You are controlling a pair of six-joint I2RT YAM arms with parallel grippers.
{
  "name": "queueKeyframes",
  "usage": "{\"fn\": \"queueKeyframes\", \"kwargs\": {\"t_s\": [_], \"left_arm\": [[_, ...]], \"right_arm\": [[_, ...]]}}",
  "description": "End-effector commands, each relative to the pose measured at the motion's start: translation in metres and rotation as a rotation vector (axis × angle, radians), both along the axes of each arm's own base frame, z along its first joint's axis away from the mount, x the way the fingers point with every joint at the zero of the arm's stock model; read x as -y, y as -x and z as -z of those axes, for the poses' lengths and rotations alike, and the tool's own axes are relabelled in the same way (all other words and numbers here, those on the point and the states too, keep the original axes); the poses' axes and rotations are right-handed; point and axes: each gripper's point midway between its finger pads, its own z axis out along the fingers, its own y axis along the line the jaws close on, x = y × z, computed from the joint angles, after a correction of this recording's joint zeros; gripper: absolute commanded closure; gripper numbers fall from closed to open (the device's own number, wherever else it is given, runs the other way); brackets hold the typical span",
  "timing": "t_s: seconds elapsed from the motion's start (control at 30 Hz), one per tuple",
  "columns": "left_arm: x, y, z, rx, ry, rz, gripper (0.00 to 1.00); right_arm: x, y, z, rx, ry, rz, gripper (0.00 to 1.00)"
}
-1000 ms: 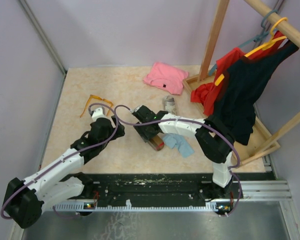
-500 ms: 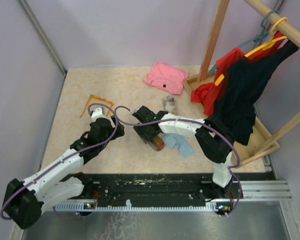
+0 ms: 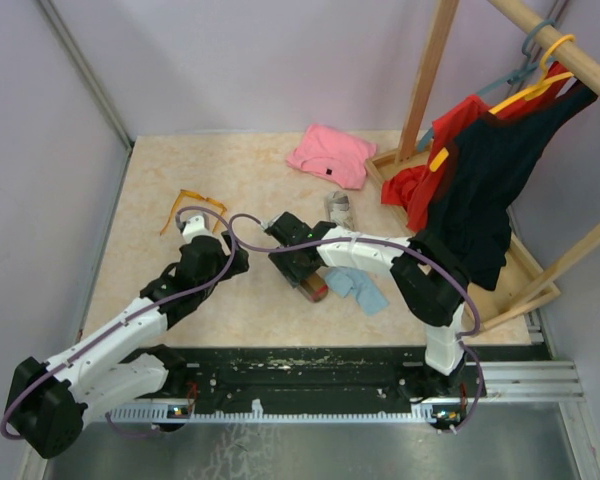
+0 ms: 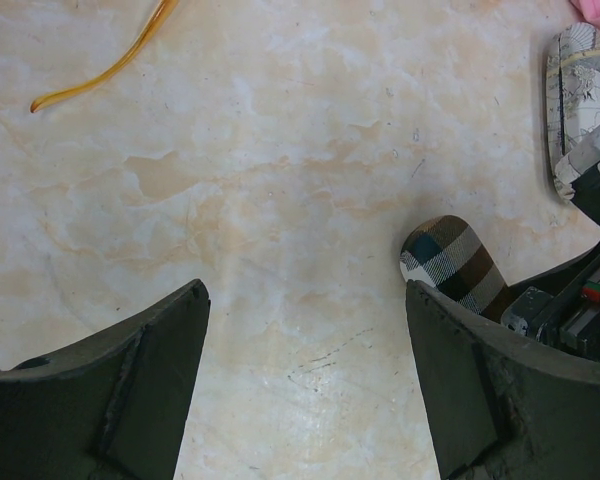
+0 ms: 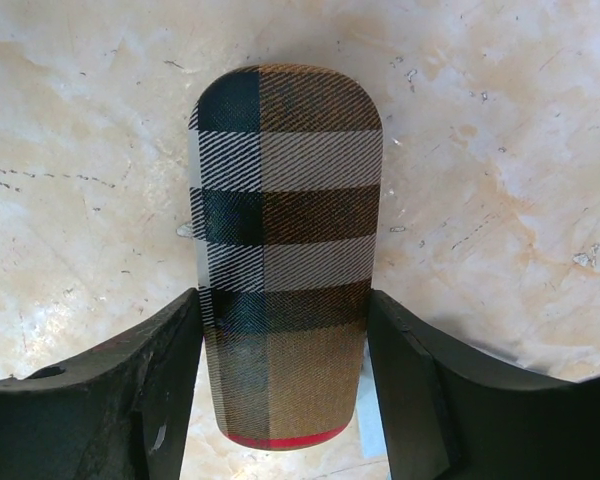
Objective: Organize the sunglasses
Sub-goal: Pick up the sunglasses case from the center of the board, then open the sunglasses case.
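The orange-framed sunglasses [image 3: 190, 207] lie open on the table at the far left; one thin orange arm [image 4: 110, 62] shows in the left wrist view. My left gripper [image 3: 194, 230] [image 4: 305, 340] hovers just short of them, open, with only bare table between its fingers. My right gripper [image 3: 298, 268] [image 5: 280, 400] is at the table's middle with its fingers pressed against both long sides of a brown plaid case [image 5: 285, 220] [image 3: 313, 288] [image 4: 450, 262]. The case lies flat and shows a red edge at its near end.
A grey-patterned case [image 3: 338, 207] [image 4: 577, 100] lies behind the right gripper. A light blue cloth [image 3: 360, 288] sits just right of the plaid case. A pink shirt [image 3: 330, 155] lies at the back, and a wooden clothes rack [image 3: 480, 170] with hanging garments fills the right side.
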Motion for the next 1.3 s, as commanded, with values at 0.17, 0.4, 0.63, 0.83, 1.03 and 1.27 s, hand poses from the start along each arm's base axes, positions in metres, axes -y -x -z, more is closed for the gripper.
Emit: {"fn": "queueKeyframes", "kwargs": {"t_s": [0.17, 0.4, 0.63, 0.83, 1.03, 1.27], "left_arm": [[-0.008, 0.002, -0.022, 0.054, 0.022, -0.033, 0.15], [-0.012, 0.01, -0.077, 0.222, 0.118, -0.004, 0.08], [0.023, 0.024, -0.139, 0.469, 0.232, 0.262, 0.04], [0.063, 0.052, -0.182, 0.676, 0.346, 0.542, 0.02], [0.085, 0.107, -0.222, 0.918, 0.398, 0.861, 0.0], [0.097, 0.148, -0.254, 1.135, 0.368, 1.102, 0.0]], "right_arm": [[-0.006, -0.011, -0.046, 0.094, -0.168, 0.043, 0.71], [0.003, -0.026, -0.113, 0.165, -0.539, 0.132, 1.0], [0.005, -0.016, -0.184, 0.27, -0.84, -0.003, 1.0], [0.004, 0.014, -0.234, 0.395, -1.006, -0.199, 1.0], [0.015, 0.047, -0.285, 0.531, -1.124, -0.363, 1.0], [0.035, 0.092, -0.355, 0.726, -1.304, -0.528, 1.0]]}}
